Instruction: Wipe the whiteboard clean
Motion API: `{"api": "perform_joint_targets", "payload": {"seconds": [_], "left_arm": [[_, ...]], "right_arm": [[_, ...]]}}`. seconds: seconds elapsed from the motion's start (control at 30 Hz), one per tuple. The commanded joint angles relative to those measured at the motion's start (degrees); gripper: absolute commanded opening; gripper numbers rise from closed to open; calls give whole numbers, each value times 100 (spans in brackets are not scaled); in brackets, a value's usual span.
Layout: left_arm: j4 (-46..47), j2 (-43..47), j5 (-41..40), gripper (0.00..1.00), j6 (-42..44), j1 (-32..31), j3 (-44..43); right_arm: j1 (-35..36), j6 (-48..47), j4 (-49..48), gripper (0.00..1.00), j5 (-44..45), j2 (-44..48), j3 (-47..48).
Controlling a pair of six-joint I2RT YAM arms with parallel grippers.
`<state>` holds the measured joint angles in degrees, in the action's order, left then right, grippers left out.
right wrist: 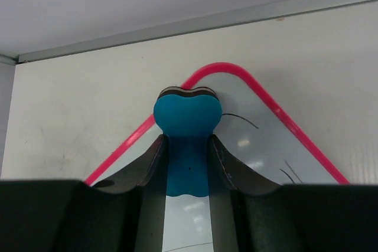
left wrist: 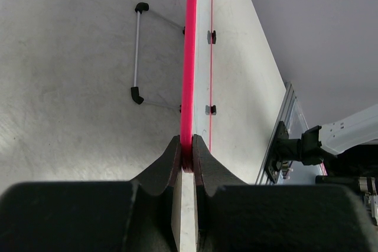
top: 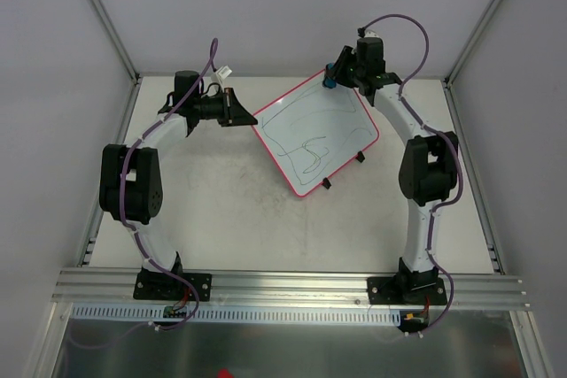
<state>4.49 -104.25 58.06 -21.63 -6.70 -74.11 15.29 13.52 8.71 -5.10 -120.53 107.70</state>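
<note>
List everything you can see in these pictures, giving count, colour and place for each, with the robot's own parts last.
whiteboard: one, white with pink rim, far middle of the table
scribbles: several, dark, on the whiteboard's face
eraser: one, blue, at the whiteboard's far corner
table: one, off-white, under everything
rail: one, silver, along the near edge
arms: two, white and black, bolted to the rail
left end effector: one, black, clamped on the pink rim
right end effector: one, black, shut on the eraser
</note>
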Motion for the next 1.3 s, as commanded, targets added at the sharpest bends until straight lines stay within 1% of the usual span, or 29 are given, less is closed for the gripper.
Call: {"api": "perform_joint_targets", "payload": {"seconds": [0.0, 0.1, 0.27, 0.3, 0.4, 0.6, 0.63, 0.73, 0.87, 0.97, 1.0, 1.03, 1.13, 1.27], "left_arm": [[-80, 62, 328, 0, 528, -77, -130], [-115, 45, 337, 0, 528, -86, -218], [-177, 71, 346, 0, 545, -86, -324], [-212, 71, 337, 0, 554, -86, -341], [-238, 80, 337, 0, 589, -77, -359], [-317, 98, 337, 0, 660, -86, -368], [-326, 89, 337, 0, 669, -86, -368], [-361, 98, 329, 0, 695, -86, -376], [-379, 98, 337, 0, 713, -86, -394], [-396, 89, 337, 0, 730, -77, -394], [-396, 80, 337, 0, 730, -86, -394], [-396, 80, 337, 0, 730, -86, -394], [-405, 71, 329, 0, 748, -86, -394], [-423, 80, 329, 0, 783, -86, -377]], "right_arm": [[299, -367, -265, 0, -430, -85, 313], [396, -596, -203, 0, -474, -67, 278], [361, -605, -177, 0, -202, 3, 129], [352, -579, -116, 0, 51, 12, 120], [238, -386, 60, 0, 456, 12, 120], [-166, 89, 359, 0, 493, -146, 225], [-210, 124, 429, 0, 649, -172, 260], [-333, 195, 631, 0, 616, -208, 278], [-386, 37, 887, 0, 589, -164, 208], [-386, -112, 869, 0, 563, 2, -64], [-395, -147, 869, 0, 319, 21, -108], [-386, -191, 852, 0, 265, 47, -178], [-360, -332, 519, 0, 124, 196, -416], [-325, -482, 474, 0, 53, 170, -110]]}}
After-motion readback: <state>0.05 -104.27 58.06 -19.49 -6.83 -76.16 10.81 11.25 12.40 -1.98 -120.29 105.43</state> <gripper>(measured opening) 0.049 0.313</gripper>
